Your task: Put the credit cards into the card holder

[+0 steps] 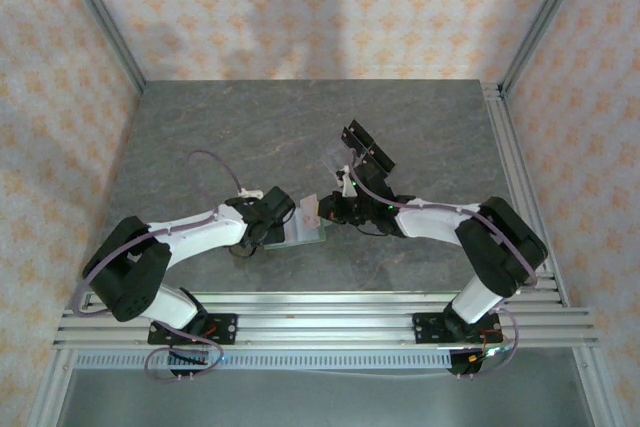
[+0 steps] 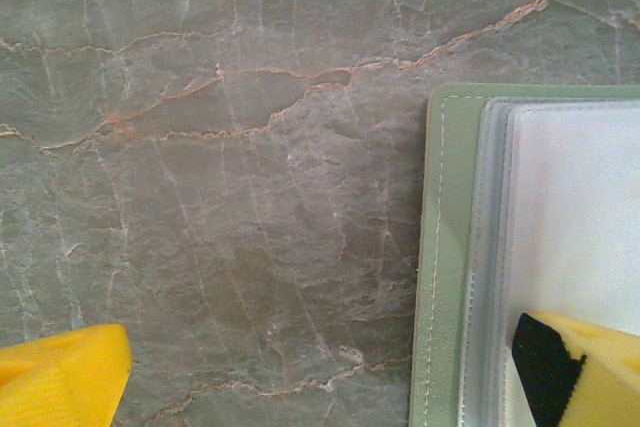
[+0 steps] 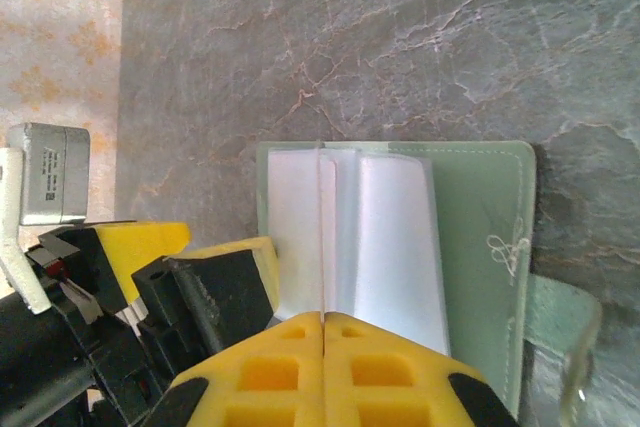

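left gripper [image 2: 322, 359]: fingers spread wide; one yellow fingertip [image 2: 590, 367] over the card holder's clear sleeves, the other over bare table
right gripper [image 3: 324, 332]: fingers pressed together, pinching a credit card [image 3: 320, 217] by its edge
credit card: upright, edge-on, above the open sleeves
card holder [image 3: 490, 247]: sage-green, lying open on the grey stone table [image 1: 230, 127] between the two grippers
acrylic rack [image 1: 338, 161]: just behind the right gripper
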`<state>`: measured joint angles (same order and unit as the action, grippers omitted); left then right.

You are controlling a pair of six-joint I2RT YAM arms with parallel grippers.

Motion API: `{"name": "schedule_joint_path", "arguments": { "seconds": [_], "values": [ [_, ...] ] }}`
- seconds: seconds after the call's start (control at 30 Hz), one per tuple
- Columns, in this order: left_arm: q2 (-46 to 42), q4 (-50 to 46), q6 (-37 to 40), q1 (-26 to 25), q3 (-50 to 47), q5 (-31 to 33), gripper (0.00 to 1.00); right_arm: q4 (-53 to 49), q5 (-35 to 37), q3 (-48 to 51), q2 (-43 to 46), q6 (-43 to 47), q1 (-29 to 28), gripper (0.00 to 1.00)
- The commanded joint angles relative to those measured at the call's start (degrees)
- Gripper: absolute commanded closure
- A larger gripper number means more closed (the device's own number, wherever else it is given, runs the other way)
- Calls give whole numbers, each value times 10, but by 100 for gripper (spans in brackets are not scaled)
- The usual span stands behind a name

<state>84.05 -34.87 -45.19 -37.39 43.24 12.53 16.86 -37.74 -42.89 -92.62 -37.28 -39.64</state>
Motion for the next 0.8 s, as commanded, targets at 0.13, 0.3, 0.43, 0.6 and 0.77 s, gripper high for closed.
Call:
{"name": "schedule_joint_path", "arguments": {
  "seconds": [0.13,0.3,0.43,0.6,0.77],
  "values": [
    [0,-30,-24,1,-17,36,0,176,-27,31,-48,-44,-9,100],
    [2,-34,-28,0,-18,36,0,233,-32,46,-77,-64,-12,100],
    [1,-34,-30,0,-21,37,0,267,-34,58,-92,-80,-13,100],
    [1,-33,-32,0,-23,36,0,288,-32,63,-108,-88,-16,100],
    [1,-31,-32,0,-24,35,0,308,-32,66,-125,-97,-19,100]
  ]
}}
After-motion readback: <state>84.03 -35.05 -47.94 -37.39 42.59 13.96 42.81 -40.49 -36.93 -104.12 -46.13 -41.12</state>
